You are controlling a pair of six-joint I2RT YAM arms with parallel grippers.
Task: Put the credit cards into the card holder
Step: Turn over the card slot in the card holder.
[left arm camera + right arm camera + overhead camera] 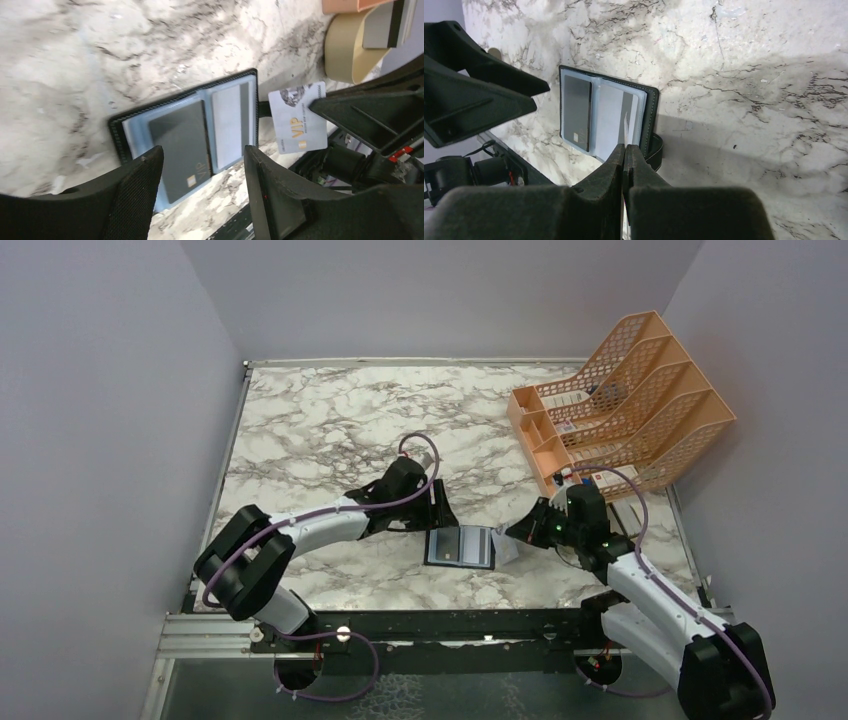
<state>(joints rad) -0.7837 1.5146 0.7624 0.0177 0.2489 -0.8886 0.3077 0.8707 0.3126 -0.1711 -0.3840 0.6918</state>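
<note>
Progress looks partial: the card holder [458, 547] lies open and flat on the marble table [330, 430], low in the middle of the top view between the two arms. A dark card [180, 145] already sits in one clear pocket. The neighbouring pocket shows a pale card [229, 125], though whether that is a real card or an insert is hard to tell. At least one remains: the white card [297, 122] is pinched between the closed fingers of the right gripper [625, 149], just off the holder's right edge and not yet in any pocket. The left gripper [203, 150] hovers above the holder with fingers spread, gripping nothing. The open holder's long axis runs left to right in the top view, its fold crossing that. In the left wrist view the white card's long axis runs roughly top to bottom of the frame, slightly tilted. From the right wrist it appears edge-on, its free end pointing toward the holder's nearer pocket.
</note>
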